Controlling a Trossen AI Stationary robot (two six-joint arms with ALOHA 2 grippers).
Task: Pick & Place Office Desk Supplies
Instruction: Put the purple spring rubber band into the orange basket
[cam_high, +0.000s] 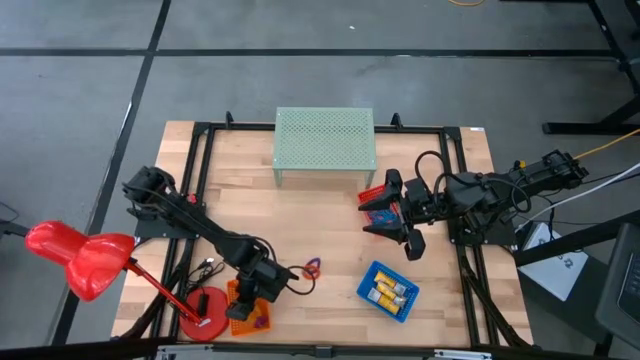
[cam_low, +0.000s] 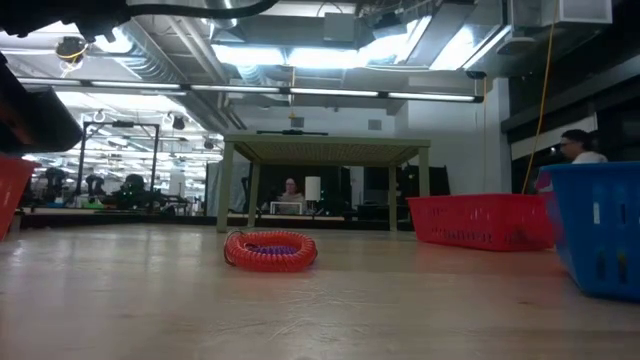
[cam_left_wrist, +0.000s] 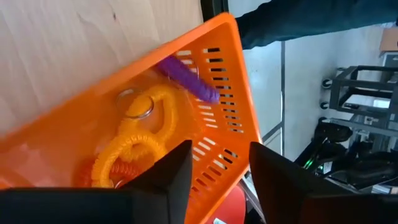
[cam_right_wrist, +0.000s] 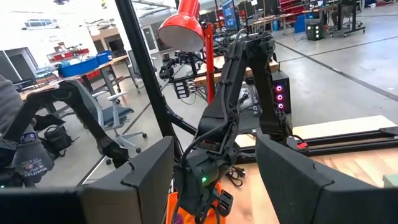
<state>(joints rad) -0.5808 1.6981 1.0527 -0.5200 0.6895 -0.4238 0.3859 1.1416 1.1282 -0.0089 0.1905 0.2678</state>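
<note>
1. Sorting looks well under way: the left gripper (cam_high: 255, 297) hangs right over the orange basket (cam_high: 248, 312) at the near edge of the worktop (cam_high: 300, 210), its jaws parted and empty in the left wrist view, so I judge a piece has just gone in.
2. Inside the orange basket (cam_left_wrist: 205, 93) lie a yellow coiled ring (cam_left_wrist: 134, 146) with a metal ring on it, an orange coil partly hidden by the fingers, and a purple coil (cam_left_wrist: 186, 76) against the slotted wall.
3. Just beside the orange basket, toward the middle of the worktop, a red coiled ring (cam_high: 312, 267) and a purple one lie loose; they are the two pieces I can see left to put away. In the low view they show as a red and a purple coil (cam_low: 270, 250) flat on the wood.
4. Farther right of the orange basket, the blue basket (cam_high: 388, 291) holds small yellow-and-silver blocks (cam_high: 385, 291).
5. Beyond the blue basket, the right gripper (cam_high: 392, 213) waits with jaws part open and empty, over the red basket (cam_high: 377, 205); its contents are mostly hidden.
6. Farthest from the orange basket stands a pale green perforated stand (cam_high: 324, 142); nothing shows on top of it.
7. The red desk lamp (cam_high: 80, 258) stands just left of the orange basket.
</note>
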